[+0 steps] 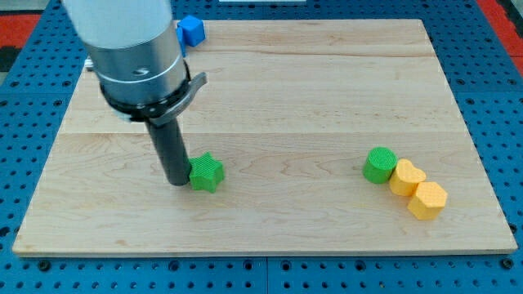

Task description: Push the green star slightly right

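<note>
The green star (206,172) lies on the wooden board (270,98), left of the middle and toward the view's bottom. My tip (177,181) is at the end of the dark rod, right against the star's left side. The rod rises to the grey arm body (135,49) at the view's top left.
A green cylinder (379,164) sits at the view's right, touching a yellow block (406,177) and a second yellow hexagonal block (426,199) below it. A blue block (190,30) sits at the board's top edge, partly hidden by the arm.
</note>
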